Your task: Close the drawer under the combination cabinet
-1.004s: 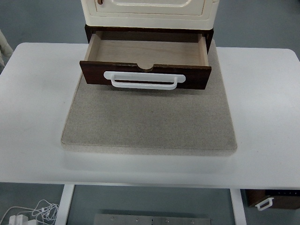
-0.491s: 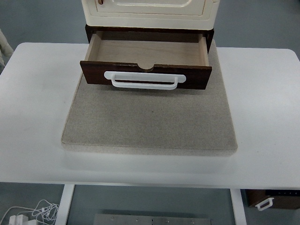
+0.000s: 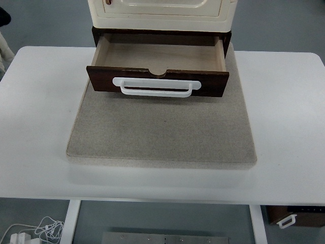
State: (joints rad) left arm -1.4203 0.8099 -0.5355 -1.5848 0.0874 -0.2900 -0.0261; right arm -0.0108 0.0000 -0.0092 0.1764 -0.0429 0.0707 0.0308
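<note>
**Mia:** Where is the drawer [image 3: 158,63]?

**Ben:** It sits under the cream cabinet [image 3: 161,12], at the far side of the gray mat [image 3: 161,129]. It is pulled out toward us. You can look right down into it, and there is nothing inside.

**Mia:** So is the job started?

**Ben:** I think not. The drawer is wide open and nothing touches it. Only a black bit of the left robot hand shows, at the top left edge, so I cannot tell if the fingers are spread or curled.

**Mia:** What has to come next?

**Ben:** A hand must reach in over the mat to the front of the drawer. Then it must push flat and straight toward the cabinet, near the middle, so the drawer does not go in crooked. The cabinet could slide back if the push is too hard.

**Mia:** What does the drawer look like?

**Ben:** The front is dark brown wood, smooth and a bit shiny. The inside is pale wood. There is a little round dip in the top edge of the front.

**Mia:** And that white thing on it?

**Ben:** That is the handle [image 3: 156,87]. It is a long white bar with rounded corners, maybe plastic.

**Mia:** And the mat?

**Ben:** It looks soft and fuzzy, like felt. It lies on the smooth white table [image 3: 35,127].
</note>
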